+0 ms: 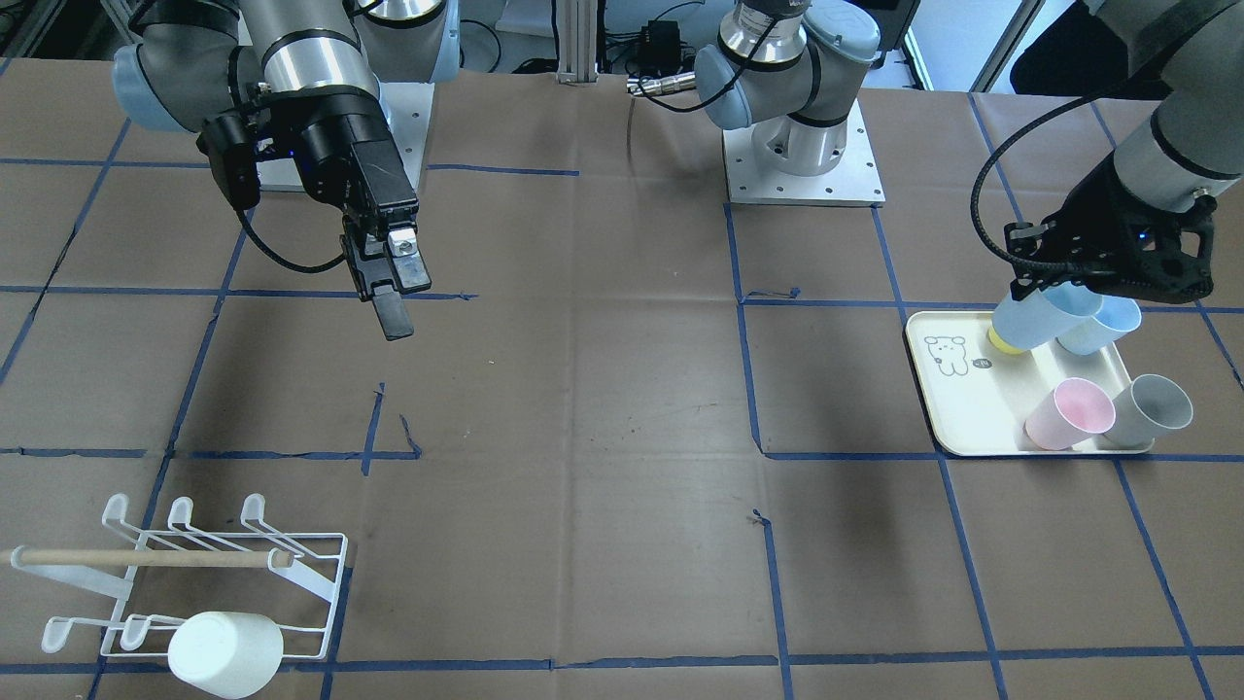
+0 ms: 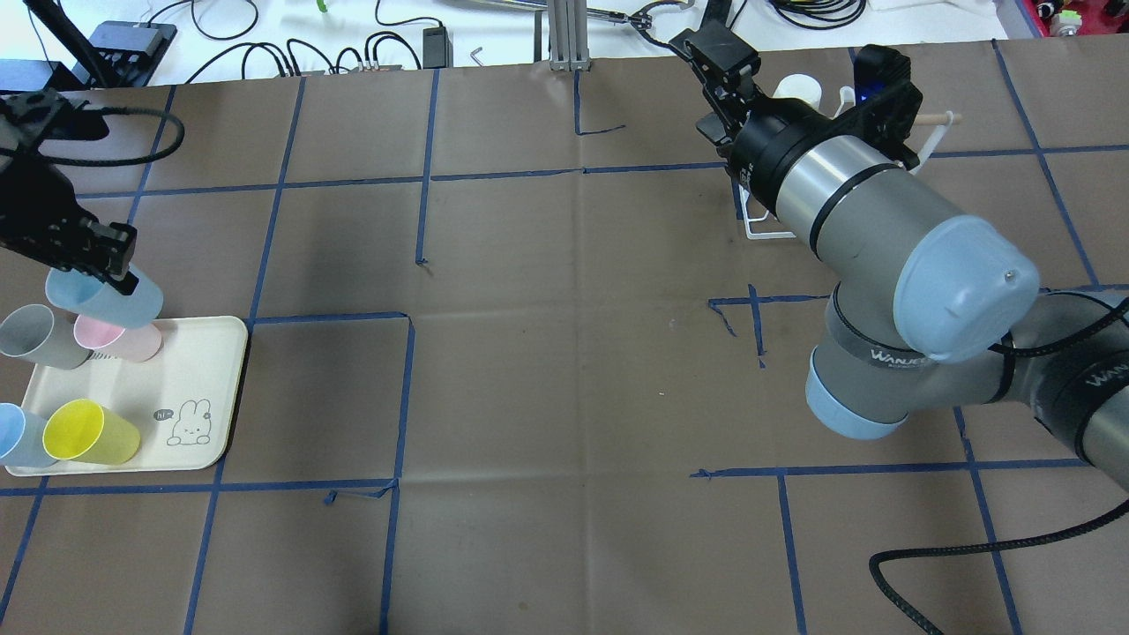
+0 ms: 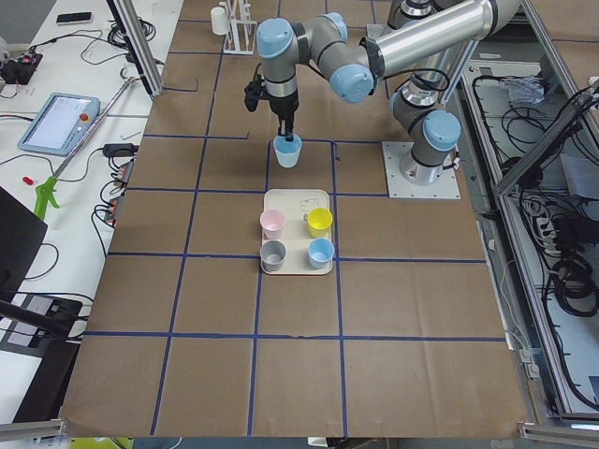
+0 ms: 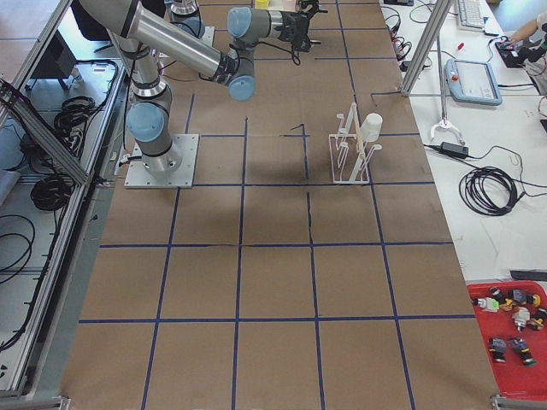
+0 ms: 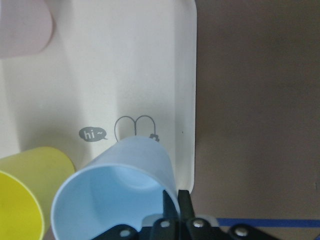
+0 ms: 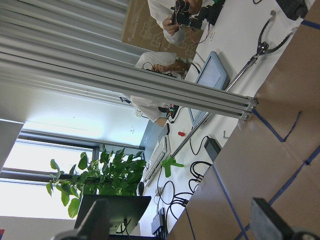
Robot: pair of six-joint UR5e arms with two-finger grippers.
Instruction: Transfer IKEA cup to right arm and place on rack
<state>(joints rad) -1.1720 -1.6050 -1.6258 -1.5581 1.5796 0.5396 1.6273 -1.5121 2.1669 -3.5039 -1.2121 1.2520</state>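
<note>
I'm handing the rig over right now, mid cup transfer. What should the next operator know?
Left gripper: shut on the rim of a light-blue cup, held above the tray.
Right gripper: open, empty, in the air, away from the rack.
Rack: one white cup already on it.
Done: cup picked up.
Left: hand-over to the right gripper, then placing on the rack.

"hi~" in a grey speech bubble (image 5: pixel 92 134) on the cream tray (image 5: pixel 150 60); "WANJEE", partly hidden, on the right arm's (image 2: pixel 882 212) black band (image 2: pixel 895 356)
</note>
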